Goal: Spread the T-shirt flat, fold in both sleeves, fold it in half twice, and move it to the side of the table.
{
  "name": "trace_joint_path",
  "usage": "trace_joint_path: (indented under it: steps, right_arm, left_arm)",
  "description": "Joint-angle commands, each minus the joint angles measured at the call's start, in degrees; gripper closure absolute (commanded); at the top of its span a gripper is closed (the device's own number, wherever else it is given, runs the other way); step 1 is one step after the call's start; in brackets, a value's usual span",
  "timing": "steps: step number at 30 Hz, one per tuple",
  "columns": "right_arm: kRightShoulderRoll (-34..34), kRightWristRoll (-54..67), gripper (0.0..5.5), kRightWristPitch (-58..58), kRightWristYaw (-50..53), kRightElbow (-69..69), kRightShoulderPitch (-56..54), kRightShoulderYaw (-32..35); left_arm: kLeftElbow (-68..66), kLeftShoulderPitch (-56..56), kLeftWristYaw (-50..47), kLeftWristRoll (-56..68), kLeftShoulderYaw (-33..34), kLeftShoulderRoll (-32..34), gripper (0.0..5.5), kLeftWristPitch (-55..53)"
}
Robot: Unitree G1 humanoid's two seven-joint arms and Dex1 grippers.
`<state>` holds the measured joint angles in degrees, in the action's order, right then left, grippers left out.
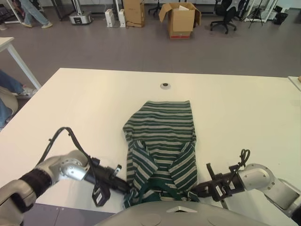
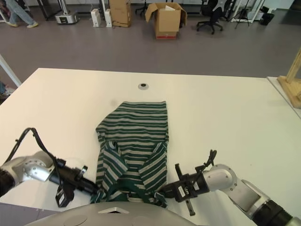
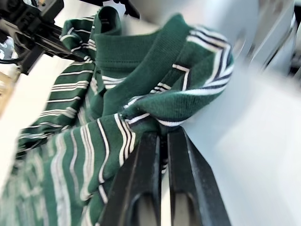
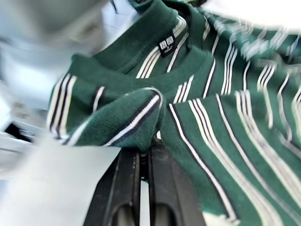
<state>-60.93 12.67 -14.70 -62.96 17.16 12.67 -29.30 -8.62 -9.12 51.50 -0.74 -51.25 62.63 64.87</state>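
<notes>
Open lab floor: cardboard boxes [image 1: 181, 20], office chairs [image 1: 226, 18]

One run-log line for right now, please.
T-shirt: on table, sleeves folded in, not yet halved | left hand: shut on collar end | right hand: shut on collar end

I count one T-shirt [image 1: 162, 136], green with pale stripes, on one white surface [image 1: 84, 108]. Two claws are at the shirt's near edge: my left claw [image 1: 126, 187] and my right claw [image 1: 195, 190], each with two fingers. One small round fitting [image 1: 164, 85] is set in the surface on the far side of the shirt. On the far floor I count two cardboard boxes: one open box [image 1: 181, 20] and one closed box [image 1: 134, 12] to its left.
</notes>
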Motion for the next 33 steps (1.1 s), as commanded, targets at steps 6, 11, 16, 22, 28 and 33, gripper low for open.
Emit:
trace_joint_path:
  steps: [6,11,16,22,28,33]
  right_arm:
    - [-11.5,51.8,5.50,47.0,-4.4,10.8,-7.4,19.0]
    - [-4.7,60.8,5.50,60.2,-2.0,-1.1,-21.5,23.9]
    - [12.5,50.0,5.50,65.2,4.2,-26.1,-39.5,19.7]
    - [28.5,31.9,5.50,59.1,10.6,-57.4,-53.6,19.2]
    - [36.1,22.3,5.50,54.1,13.0,-75.0,-61.3,23.7]
    - [40.1,19.4,5.50,48.0,22.9,-85.0,-64.1,31.9]
  left_arm:
    - [9.1,-7.1,16.8,41.3,13.7,2.4,5.50,-46.3]
    - [3.3,-12.8,20.8,48.8,24.3,-4.1,5.50,-66.1]
    - [-19.6,-20.4,23.7,38.5,28.0,-15.0,5.50,-70.0]
    - [-41.0,-27.3,20.9,31.3,35.7,-26.1,5.50,-68.4]
    - [-48.7,-30.2,16.3,27.7,42.2,-34.3,5.50,-72.2]
    - [-57.0,-31.5,5.0,28.3,51.7,-38.5,5.50,-74.0]
